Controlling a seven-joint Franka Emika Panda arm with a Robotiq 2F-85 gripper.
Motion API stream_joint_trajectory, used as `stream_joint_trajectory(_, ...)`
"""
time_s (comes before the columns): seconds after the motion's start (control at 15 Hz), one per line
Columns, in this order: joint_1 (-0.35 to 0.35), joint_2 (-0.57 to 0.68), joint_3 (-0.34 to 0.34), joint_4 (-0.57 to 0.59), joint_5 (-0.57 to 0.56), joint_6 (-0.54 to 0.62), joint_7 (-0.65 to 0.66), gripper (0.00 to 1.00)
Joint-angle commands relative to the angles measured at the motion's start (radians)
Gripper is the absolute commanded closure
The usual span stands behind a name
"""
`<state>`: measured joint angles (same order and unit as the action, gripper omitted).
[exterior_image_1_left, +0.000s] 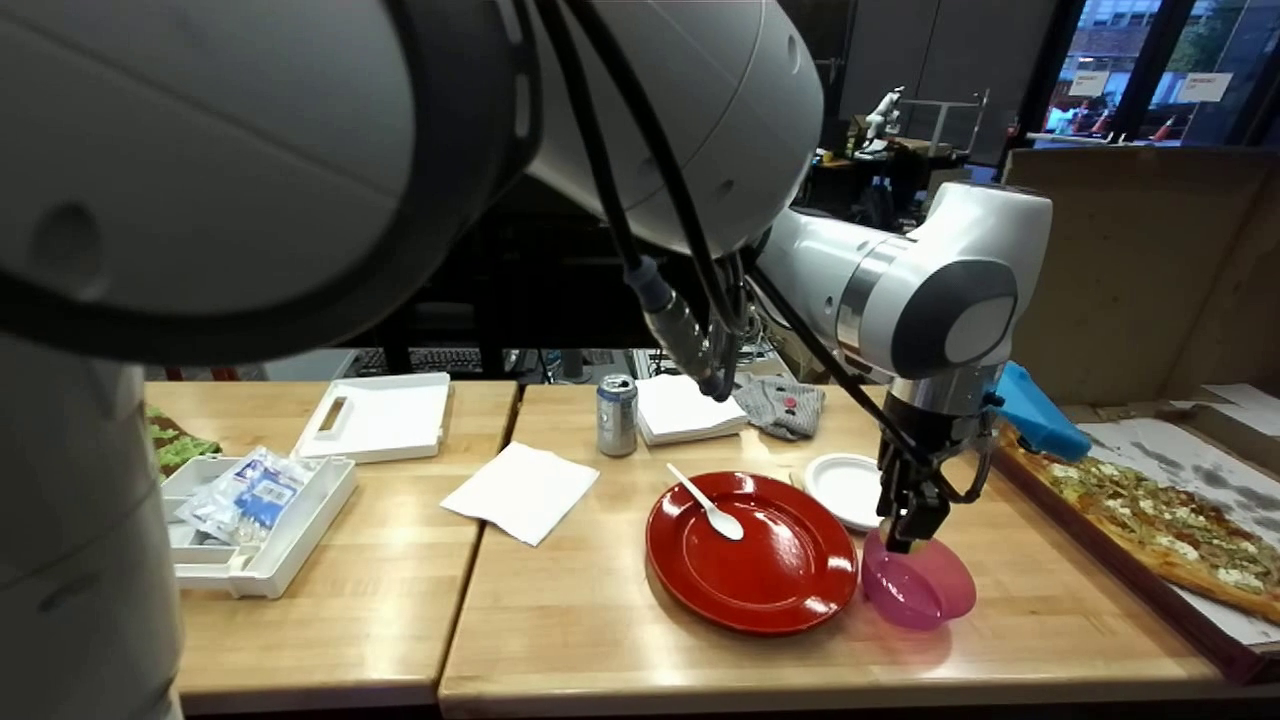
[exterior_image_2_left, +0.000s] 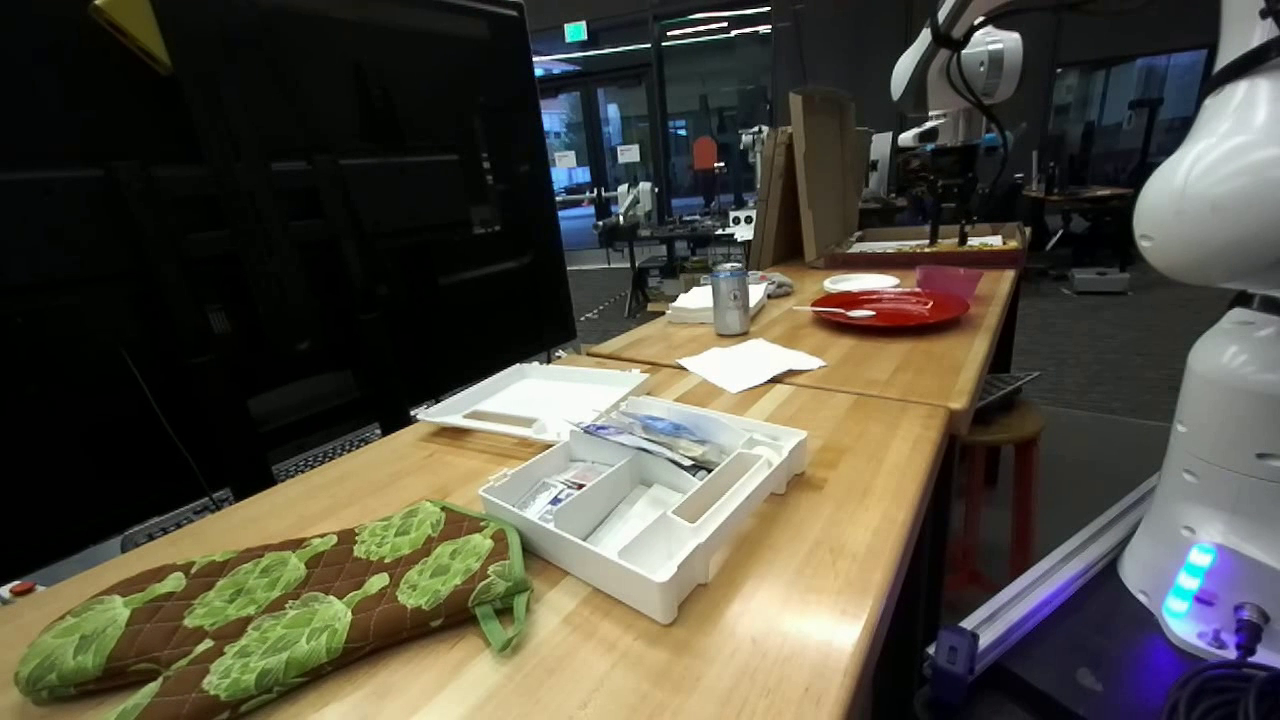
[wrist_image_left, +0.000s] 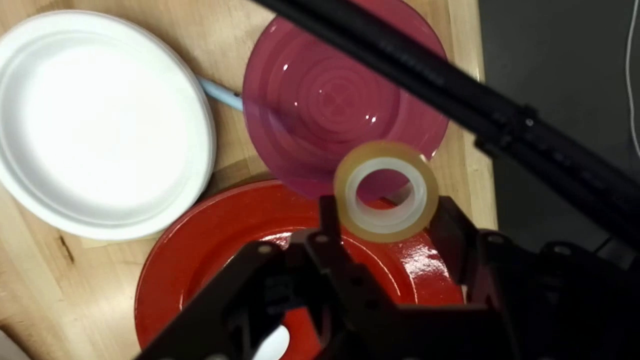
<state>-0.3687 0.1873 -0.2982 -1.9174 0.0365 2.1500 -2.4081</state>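
Gripper (wrist_image_left: 387, 215) pinches adhesive-tape roll (wrist_image_left: 381, 216) at wrist-view four and eight o'clock. Likely light, stiff; best held across its outer rim.

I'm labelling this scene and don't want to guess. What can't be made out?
Tape roll, clear in wrist view: too small to tell in both exterior views.
Blue stick, wrist view: one end hidden by the white plate.
White spoon, wrist view: handle hidden by gripper and bottom edge.
Packets, both exterior views: print too small to read.
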Motion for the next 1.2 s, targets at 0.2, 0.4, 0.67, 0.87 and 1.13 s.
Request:
stream_joint_trajectory(0.2,-0.034,0.068,0.013,0.082,0.033,-0.056,-0.005,0.77)
stream_joint_trajectory(0.4,-0.039,0.092,0.016,0.116,0.027,-0.072,0.0,0.25)
stream_joint_trajectory(0.67,-0.05,0.11,0.02,0.145,0.028,-0.074,-0.008,0.03)
stream_joint_trajectory(0.87,-0.056,0.113,0.021,0.154,0.029,-0.072,-0.009,0.0)
stream_joint_trajectory(1.13,-0.063,0.111,0.022,0.162,0.03,-0.072,-0.007,0.0)
